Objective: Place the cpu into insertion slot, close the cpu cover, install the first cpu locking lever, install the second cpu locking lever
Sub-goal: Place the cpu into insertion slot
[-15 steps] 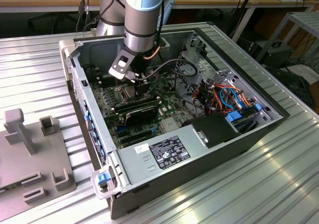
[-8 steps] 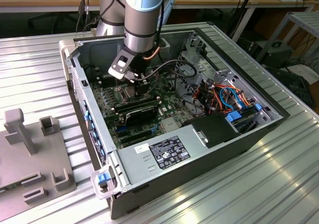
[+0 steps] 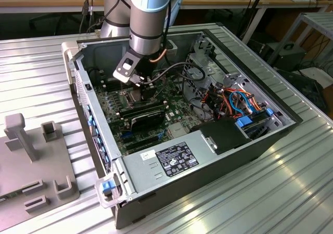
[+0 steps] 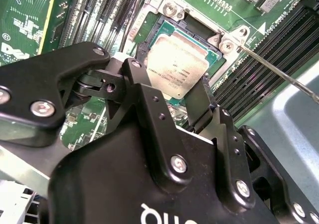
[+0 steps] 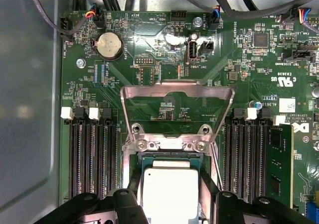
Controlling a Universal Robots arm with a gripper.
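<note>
White print marks the motherboard (image 5: 149,30); faint print stands on the cpu (image 4: 177,67); a printed label (image 3: 177,160) lies on the power supply (image 3: 139,165).

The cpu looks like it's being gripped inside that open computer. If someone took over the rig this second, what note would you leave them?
The tool is shut on the cpu, with a finger on each of two opposite sides.
The cpu is held right at the insertion slot; I cannot tell whether it is fully seated.
The cpu cover is swung open, away from the slot.
One locking lever stands free, unlatched.
Done: the cpu is at the slot.
Left: letting go of the cpu in place, closing the cover, fastening both levers.
</note>
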